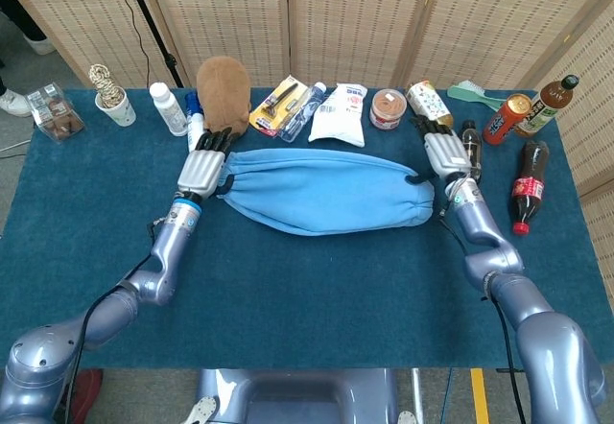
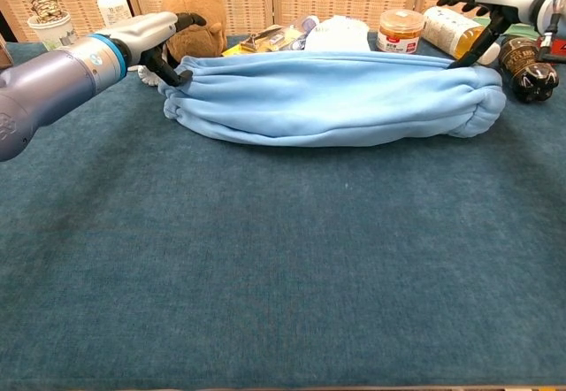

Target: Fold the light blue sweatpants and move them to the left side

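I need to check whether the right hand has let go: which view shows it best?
The chest view: the right hand is seen side-on, fingers spread, one fingertip touching the sweatpants. The head view shows the right hand from above only, its fingers stretched out past its back.

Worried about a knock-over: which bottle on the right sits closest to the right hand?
The small dark bottle, right beside the right hand. The cola bottle and brown tea bottle lie farther right.
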### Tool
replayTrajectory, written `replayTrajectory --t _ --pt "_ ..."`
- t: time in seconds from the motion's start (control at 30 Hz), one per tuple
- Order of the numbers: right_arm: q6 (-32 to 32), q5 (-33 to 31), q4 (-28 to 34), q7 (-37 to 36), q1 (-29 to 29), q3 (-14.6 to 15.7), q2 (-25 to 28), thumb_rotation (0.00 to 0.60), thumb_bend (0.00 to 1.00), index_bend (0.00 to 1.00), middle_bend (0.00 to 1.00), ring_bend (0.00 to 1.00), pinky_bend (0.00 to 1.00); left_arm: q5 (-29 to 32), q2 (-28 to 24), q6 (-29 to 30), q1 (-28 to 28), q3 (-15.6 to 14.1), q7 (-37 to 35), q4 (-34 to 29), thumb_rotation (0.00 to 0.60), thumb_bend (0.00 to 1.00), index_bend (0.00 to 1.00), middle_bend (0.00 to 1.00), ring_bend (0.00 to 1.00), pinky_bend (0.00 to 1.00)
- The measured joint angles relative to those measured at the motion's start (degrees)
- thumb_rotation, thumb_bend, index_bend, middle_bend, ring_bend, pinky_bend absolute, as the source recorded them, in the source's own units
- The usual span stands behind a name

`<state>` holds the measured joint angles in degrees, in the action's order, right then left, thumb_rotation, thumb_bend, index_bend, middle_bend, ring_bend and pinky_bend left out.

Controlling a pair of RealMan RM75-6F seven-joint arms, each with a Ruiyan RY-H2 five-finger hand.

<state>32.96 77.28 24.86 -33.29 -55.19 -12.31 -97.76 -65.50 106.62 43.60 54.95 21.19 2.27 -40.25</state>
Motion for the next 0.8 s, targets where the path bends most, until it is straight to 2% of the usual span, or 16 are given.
replayTrajectory --t 0.17,0.27,0.37,0.53,0.63,0.8 --pt "1.3 0.4 3.1 -0.6 0.6 0.2 2.2 0.600 0.00 0.00 0.00 0.00 0.02 0.0 -1.7 0.5 -0.5 -0.2 0.1 -3.1 0.600 0.36 0.00 0.00 0.00 0.00" --pt "4.5 1.0 7.3 -0.5 1.9 0.4 4.9 0.600 0.00 0.00 0.00 0.00 0.02 -0.1 -4.1 1.5 -1.6 -0.5 0.5 -7.3 0.600 0.30 0.00 0.00 0.00 0.00" --pt "9.2 1.8 13.3 1.0 4.1 0.8 8.5 0.600 0.00 0.00 0.00 0.00 0.02 0.0 -7.6 2.6 -3.0 -0.8 1.4 -13.5 0.600 0.23 0.00 0.00 0.00 0.00" --pt "18.8 3.7 21.1 8.2 9.2 2.5 14.1 0.600 0.00 0.00 0.00 0.00 0.02 1.2 -15.5 5.3 -6.5 -1.6 5.6 -26.7 0.600 0.21 0.00 0.00 0.00 0.00" --pt "23.9 5.3 23.9 13.0 13.0 4.4 16.5 0.600 0.00 0.00 0.00 0.00 0.02 2.6 -21.0 7.7 -9.1 -2.3 9.0 -35.3 0.600 0.21 0.00 0.00 0.00 0.00" --pt "30.4 9.3 25.6 15.5 17.3 8.0 18.3 0.600 0.00 0.00 0.00 0.00 0.02 5.2 -30.8 12.4 -14.5 -4.1 13.9 -47.9 0.600 0.21 0.00 0.00 0.00 0.00"
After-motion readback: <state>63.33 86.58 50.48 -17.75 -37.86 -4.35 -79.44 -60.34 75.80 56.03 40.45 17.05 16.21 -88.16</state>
